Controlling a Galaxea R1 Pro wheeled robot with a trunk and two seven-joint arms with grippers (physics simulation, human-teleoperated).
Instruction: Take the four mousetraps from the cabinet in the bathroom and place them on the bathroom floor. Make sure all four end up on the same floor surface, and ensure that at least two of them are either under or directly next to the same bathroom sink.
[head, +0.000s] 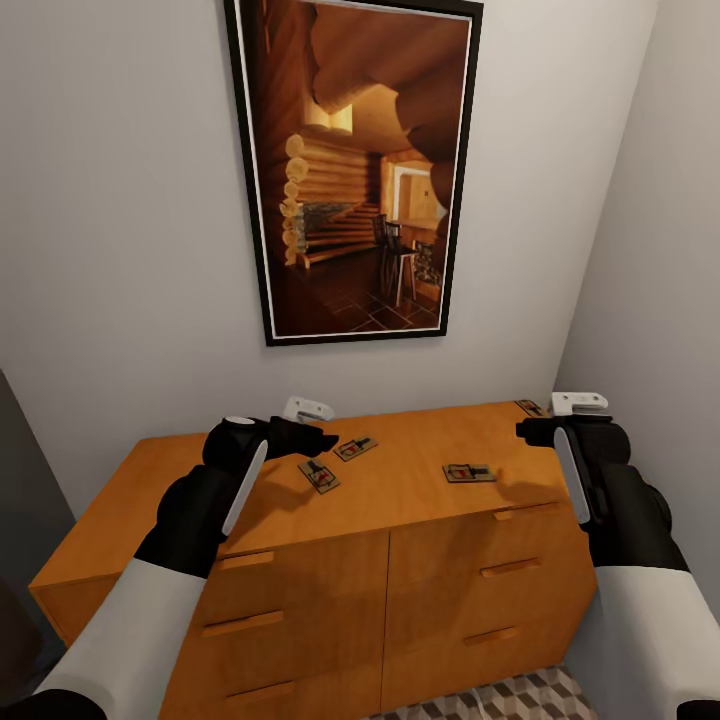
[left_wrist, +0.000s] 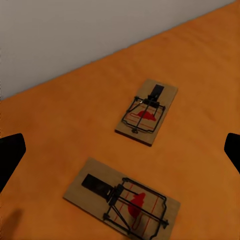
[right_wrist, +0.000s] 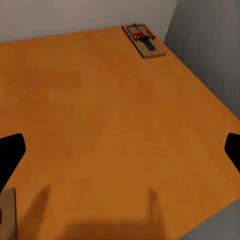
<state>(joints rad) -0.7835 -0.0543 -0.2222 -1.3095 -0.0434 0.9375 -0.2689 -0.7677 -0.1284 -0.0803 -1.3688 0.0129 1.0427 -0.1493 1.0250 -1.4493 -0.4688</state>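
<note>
Head view, bathroom corner: both arms hang over the orange-brown cabinet (head: 330, 560), none of the four mousetraps yet lifted from its flat top, so the pick-up step is only opening. A strip of cube-patterned bathroom floor (head: 520, 700) shows below the cabinet's front.

The left gripper (head: 325, 437) hovers above the middle of the worktop, and its wrist camera shows its dark fingertips set wide apart with nothing between them; directly beneath lie two traps, the nearer mousetrap (left_wrist: 121, 199) and a second mousetrap (left_wrist: 146, 112) just beyond it, toward the back edge. The likely next move is a straight descent onto the nearer board, closing on its thin edges clear of the wire spring.

The right gripper (head: 530, 430), likewise spread wide and empty, hangs over the worktop's right end. A third mousetrap (head: 468, 472) lies near the front edge between the arms, and the fourth mousetrap (right_wrist: 143, 40) sits in the back right corner against the wall.

In the head view the right wrist partly covers that corner trap. A framed cabin picture (head: 360, 170) hangs behind.
</note>
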